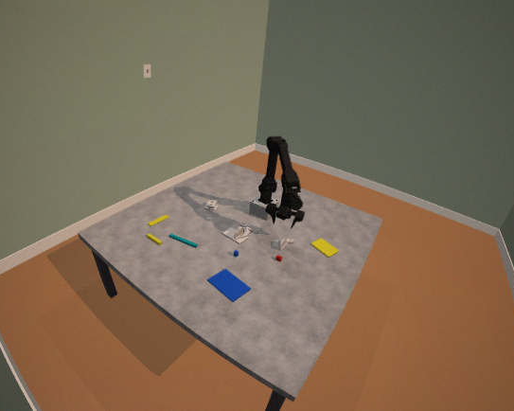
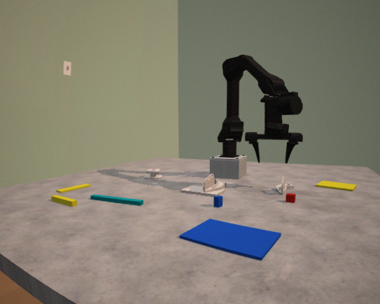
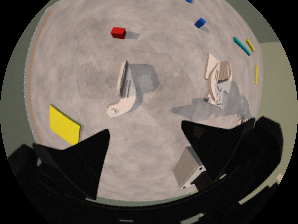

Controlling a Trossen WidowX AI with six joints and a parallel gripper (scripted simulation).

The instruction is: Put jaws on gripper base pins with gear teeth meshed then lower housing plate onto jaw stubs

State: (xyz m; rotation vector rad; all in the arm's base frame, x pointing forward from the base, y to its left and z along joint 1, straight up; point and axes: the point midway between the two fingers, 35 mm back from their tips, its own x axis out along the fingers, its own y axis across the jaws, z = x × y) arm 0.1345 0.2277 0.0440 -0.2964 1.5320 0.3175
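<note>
Gripper (image 1: 284, 224) (image 2: 273, 162) (image 3: 145, 128): spread about as wide as it goes, nothing between its fingers, pointing down well above the bench (image 1: 267, 308) (image 2: 134, 252) (image 3: 160, 100).
Loose jaw piece (image 1: 282, 243) (image 2: 283, 185) (image 3: 125, 90): pale, lying on the bench near the red block (image 1: 278, 259) (image 2: 290, 197) (image 3: 118, 33) — off the base.
Base (image 1: 232, 235) (image 2: 194, 191) (image 3: 210, 65): pale and flat on the bench, apart from the loose jaw piece.
Mounted jaw piece (image 1: 241, 233) (image 2: 209, 183) (image 3: 225, 71): over one side of the base, its curved wall upright; I can't tell from here whether it sits fully down on its pin.
Plate (image 1: 212, 204) (image 2: 153, 170): on the bench, well apart from the base — the housing isn't closed.
Blue block (image 1: 236, 253) (image 2: 217, 201) (image 3: 200, 23): near the base, on the side towards the blue slab (image 1: 229, 285) (image 2: 230, 238).
Yellow slab (image 1: 325, 247) (image 2: 336, 185) (image 3: 64, 124): flat, beyond the loose jaw piece from the base.
Teal bar (image 1: 183, 241) (image 2: 117, 199) (image 3: 242, 46): lying near the two yellow bars.
</note>
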